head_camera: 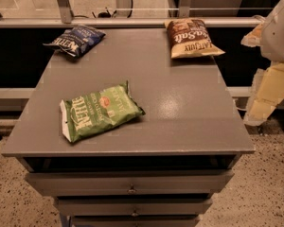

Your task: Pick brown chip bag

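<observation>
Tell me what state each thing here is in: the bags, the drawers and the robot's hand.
brown chip bag: lying flat at the far right corner of the table, not held.
green chip bag: lying flat near the front left, apart from the others.
dark blue chip bag: lying at the far left corner.
drawers: pushed shut.
hand: off the table's right side, touching no bag.

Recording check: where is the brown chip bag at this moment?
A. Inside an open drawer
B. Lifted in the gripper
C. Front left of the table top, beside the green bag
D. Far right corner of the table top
D: the brown chip bag lies flat at the far right corner of the grey table, while the gripper hangs beyond the table's right edge, apart from the bag.
</observation>
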Available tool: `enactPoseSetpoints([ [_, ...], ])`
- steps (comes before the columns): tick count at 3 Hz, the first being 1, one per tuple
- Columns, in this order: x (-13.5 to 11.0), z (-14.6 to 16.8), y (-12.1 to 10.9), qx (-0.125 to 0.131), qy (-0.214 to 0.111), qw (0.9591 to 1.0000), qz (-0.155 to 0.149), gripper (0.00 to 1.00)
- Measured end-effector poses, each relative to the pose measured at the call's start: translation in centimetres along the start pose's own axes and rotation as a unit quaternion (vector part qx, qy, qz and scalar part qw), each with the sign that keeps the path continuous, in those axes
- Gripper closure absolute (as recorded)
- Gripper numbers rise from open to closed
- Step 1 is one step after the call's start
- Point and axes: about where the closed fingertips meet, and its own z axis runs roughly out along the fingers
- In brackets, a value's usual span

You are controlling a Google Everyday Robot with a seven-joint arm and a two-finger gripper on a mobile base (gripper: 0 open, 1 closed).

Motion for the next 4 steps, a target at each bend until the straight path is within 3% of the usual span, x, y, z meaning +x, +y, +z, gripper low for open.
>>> enactPoseSetpoints([
  [1,-0.1,0.2,-0.1,0.001,-0.003,1.0000,0.001,0.00],
  [2,-0.7,2.5,-1.5,0.013,-0.030,0.9994,0.008,0.00],
  [3,-2.4,7.9,-4.4,0.025,-0.051,0.9981,0.025,0.00],
  [4,-4.0,12.3,-9.3,0.066,-0.081,0.9929,0.055,0.00],
])
